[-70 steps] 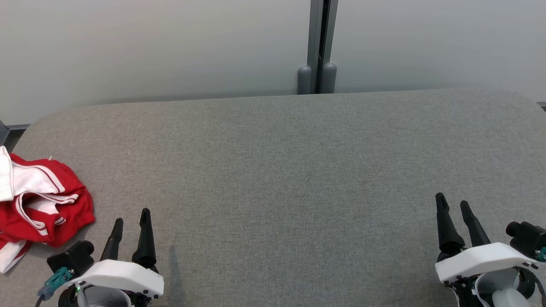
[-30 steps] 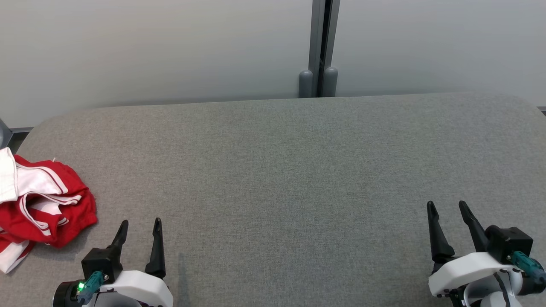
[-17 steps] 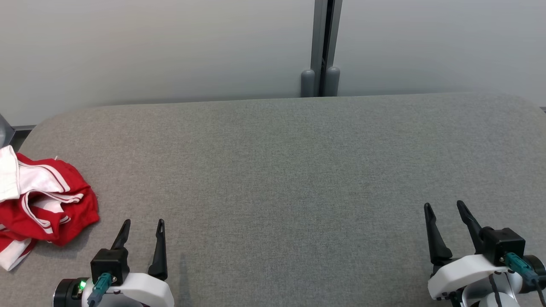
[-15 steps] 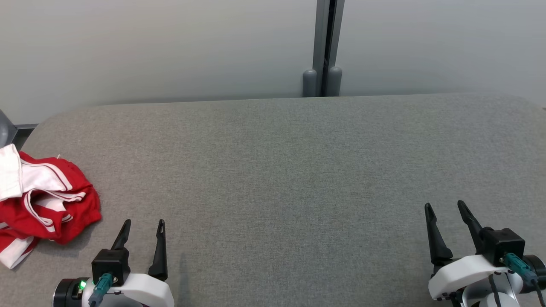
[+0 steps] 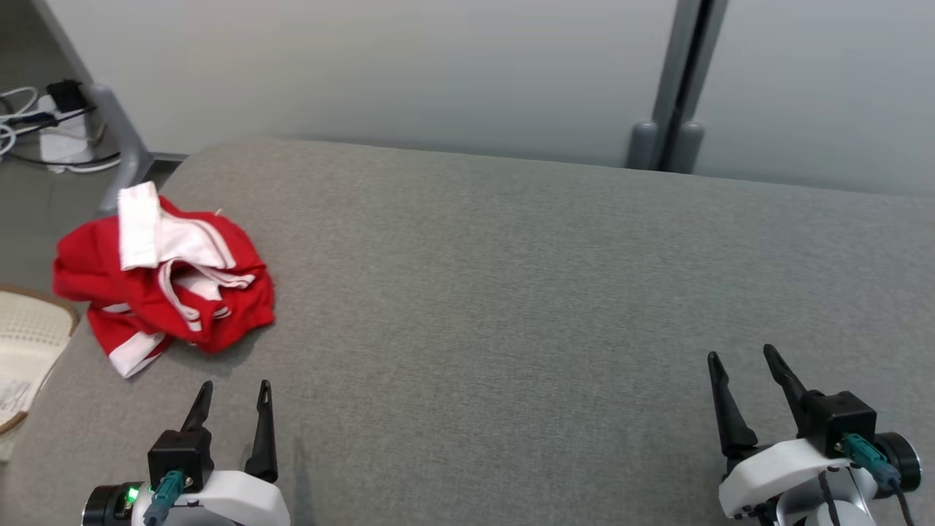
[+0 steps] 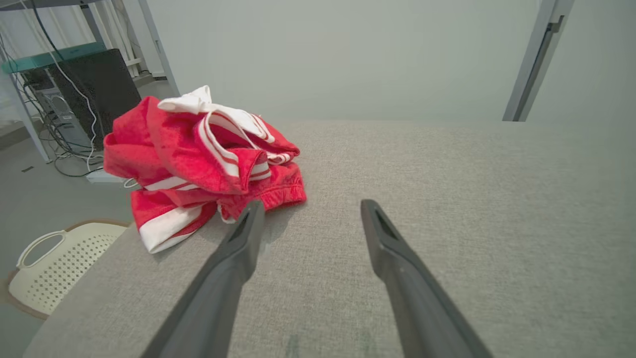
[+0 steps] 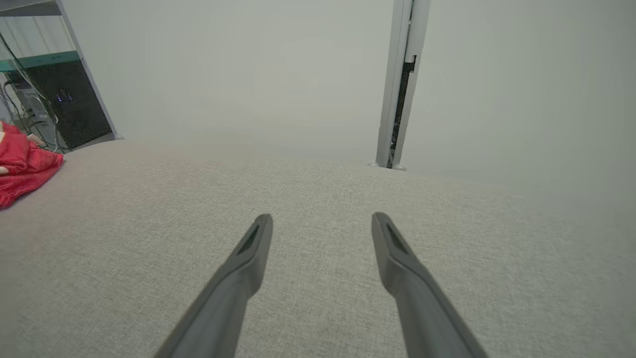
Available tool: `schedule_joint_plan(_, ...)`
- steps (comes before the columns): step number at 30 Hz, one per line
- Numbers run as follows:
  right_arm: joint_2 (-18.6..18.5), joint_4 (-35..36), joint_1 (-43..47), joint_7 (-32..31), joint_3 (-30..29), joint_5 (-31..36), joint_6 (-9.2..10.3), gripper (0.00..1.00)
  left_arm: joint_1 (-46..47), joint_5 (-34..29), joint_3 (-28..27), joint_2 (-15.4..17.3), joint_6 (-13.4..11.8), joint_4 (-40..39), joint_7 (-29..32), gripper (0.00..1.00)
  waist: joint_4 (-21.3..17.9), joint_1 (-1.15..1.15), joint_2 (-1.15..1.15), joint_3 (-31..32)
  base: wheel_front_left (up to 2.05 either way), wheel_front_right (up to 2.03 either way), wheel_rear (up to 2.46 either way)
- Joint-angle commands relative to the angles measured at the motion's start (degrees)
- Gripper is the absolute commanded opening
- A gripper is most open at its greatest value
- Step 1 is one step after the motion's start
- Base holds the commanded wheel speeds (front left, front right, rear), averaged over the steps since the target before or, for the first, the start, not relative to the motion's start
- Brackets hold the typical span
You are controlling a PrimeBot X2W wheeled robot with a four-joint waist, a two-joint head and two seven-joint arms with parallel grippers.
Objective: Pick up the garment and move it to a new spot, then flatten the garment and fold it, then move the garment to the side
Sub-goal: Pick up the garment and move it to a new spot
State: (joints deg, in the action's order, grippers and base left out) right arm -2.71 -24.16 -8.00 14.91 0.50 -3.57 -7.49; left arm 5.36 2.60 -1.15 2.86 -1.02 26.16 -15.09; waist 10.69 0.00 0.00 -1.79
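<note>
Left gripper (image 5: 235,383) and right gripper (image 5: 740,353): wide open, empty. The garment (image 5: 164,281) is bunched on the table (image 5: 475,292) edge, frame left, so a sloppy grab might knock it off.

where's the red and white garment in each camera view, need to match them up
Head view: garment at the left, near the grey table's left end.
Left wrist view: garment upper left, crumpled.
Right wrist view: garment at the far left edge, cut off.
Shared landmark: the grey post behind the table.
</note>
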Motion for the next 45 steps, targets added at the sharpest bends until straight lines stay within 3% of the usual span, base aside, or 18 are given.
schedule_joint_plan(1, -0.41, -0.06, -0.78, 0.42, 0.7, -0.59, -0.01, 1.0, 0.34, 0.18, -0.67, 0.22, -0.33, 0.16, -0.12, 1.0, 4.66, 0.0, 0.0, -0.61, 0.0, 0.0, 0.0)
schedule_joint_plan(10, -0.43, -0.99, -1.85, 0.38, 4.24, -1.54, -0.01, 1.0, -0.45, 0.86, -3.4, 0.16, -1.07, -0.11, -0.12, 1.0, 12.25, 0.0, 0.0, -1.29, 0.0, 0.0, 0.0)
schedule_joint_plan(22, -0.43, -1.53, -2.27, 0.38, 5.97, -1.41, -0.01, 1.0, 0.05, 1.56, -5.82, 0.1, -0.49, 0.47, -0.12, 1.0, 17.48, 0.0, 0.0, -1.84, 0.0, 0.0, 0.0)
schedule_joint_plan(28, -0.42, -1.69, -2.94, 0.38, 6.45, -1.12, -0.01, 1.0, 0.64, 2.57, -6.16, 0.12, 0.01, 1.72, -0.12, 1.0, 17.29, 0.0, 0.0, -2.83, 0.0, 0.0, 0.0)
schedule_joint_plan(36, -1.05, -1.73, -4.79, 0.38, 7.94, -0.9, -0.01, 1.0, 6.13, 5.85, -6.95, 0.15, 3.67, 6.69, -0.12, 1.0, 14.53, 0.0, 0.0, -6.16, 0.0, 0.0, 0.0)
schedule_joint_plan(45, -3.51, -2.13, -7.47, 0.37, 10.4, -1.97, -0.01, 1.0, 23.02, 5.72, -7.96, 5.49, 7.01, 15.5, -0.1, 1.0, 9.65, 0.0, 0.0, -11.42, 0.0, 0.0, 0.0)
